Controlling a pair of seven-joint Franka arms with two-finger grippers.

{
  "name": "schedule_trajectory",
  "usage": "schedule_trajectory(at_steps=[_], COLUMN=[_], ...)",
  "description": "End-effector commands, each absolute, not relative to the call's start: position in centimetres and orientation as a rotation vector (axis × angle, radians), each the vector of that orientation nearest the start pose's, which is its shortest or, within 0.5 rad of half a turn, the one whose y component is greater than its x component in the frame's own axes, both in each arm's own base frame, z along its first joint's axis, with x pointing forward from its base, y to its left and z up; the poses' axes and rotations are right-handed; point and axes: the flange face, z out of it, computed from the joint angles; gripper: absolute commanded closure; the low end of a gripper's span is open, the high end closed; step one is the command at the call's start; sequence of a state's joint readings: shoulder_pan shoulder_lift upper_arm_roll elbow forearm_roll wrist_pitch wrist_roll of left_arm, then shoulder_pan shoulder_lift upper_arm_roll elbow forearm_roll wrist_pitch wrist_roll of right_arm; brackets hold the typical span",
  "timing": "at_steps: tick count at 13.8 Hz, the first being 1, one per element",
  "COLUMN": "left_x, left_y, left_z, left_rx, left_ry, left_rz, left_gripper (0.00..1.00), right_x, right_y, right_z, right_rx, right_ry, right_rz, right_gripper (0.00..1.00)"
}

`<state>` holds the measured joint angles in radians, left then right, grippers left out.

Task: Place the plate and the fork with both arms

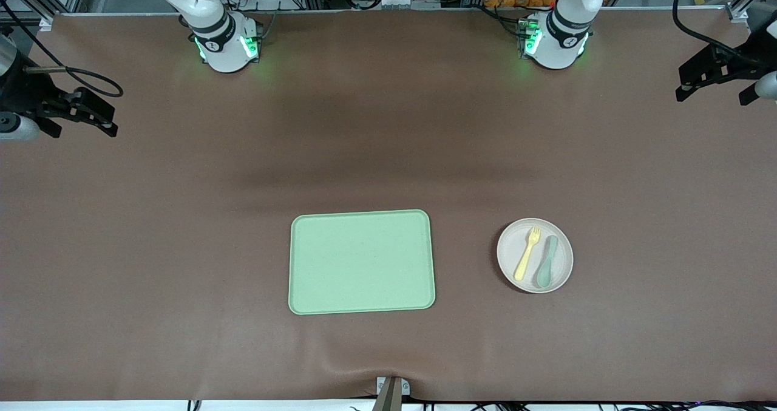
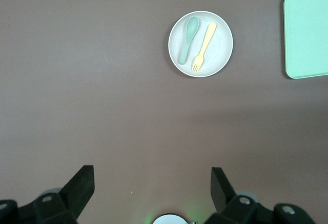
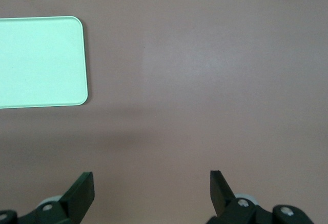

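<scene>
We had 2 arms waiting high at the table's ends. The right gripper point(image 3: 152, 193) hung with fingers spread over bare table, the tray point(image 1: 362, 261) well off toward the middle. The left gripper point(image 2: 152, 190) was spread too. Ahead of it sat the plate point(image 2: 200, 43), carrying the fork point(image 2: 204, 47) beside a spoon point(image 2: 188, 39). The fork's long axis ran toward the bases, tines leading. Nothing was gripped yet; we judged the left arm's descent to the plate came next.

High front view; downward wrist views

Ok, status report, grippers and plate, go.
Left gripper and right gripper open, empty, both arms waiting high over bare table. Plate beside tray, fork and spoon on it. Nothing in the way.
</scene>
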<state>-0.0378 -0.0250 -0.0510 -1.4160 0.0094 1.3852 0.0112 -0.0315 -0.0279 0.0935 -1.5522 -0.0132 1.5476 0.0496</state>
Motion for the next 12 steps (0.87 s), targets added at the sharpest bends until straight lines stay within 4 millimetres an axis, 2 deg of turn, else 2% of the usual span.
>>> schedule_trajectory(at_steps=[1, 7, 9, 12], left_x=[51.8, 52.4, 53.4, 55.8], left_y=[-5.1, -4.3, -4.2, -3.8], left_z=[69.7, 69.0, 67.4, 63.0], left_rx=[-3.101, -3.111, -3.106, -3.102], left_ry=[0.195, 0.155, 0.147, 0.108], left_rz=[0.01, 0.034, 0.079, 0.205], left_gripper=[0.0, 0.0, 0.0, 0.0], right_x=[54.4, 54.4, 54.3, 54.3], right_y=[3.3, 3.3, 3.3, 3.3], right_z=[65.0, 64.9, 65.0, 65.0], right_rx=[-3.151, -3.151, -3.152, -3.152], right_ry=[-0.033, -0.033, -0.033, -0.033], right_rz=[-0.035, -0.032, -0.032, -0.032], right_gripper=[0.0, 0.0, 0.0, 0.0])
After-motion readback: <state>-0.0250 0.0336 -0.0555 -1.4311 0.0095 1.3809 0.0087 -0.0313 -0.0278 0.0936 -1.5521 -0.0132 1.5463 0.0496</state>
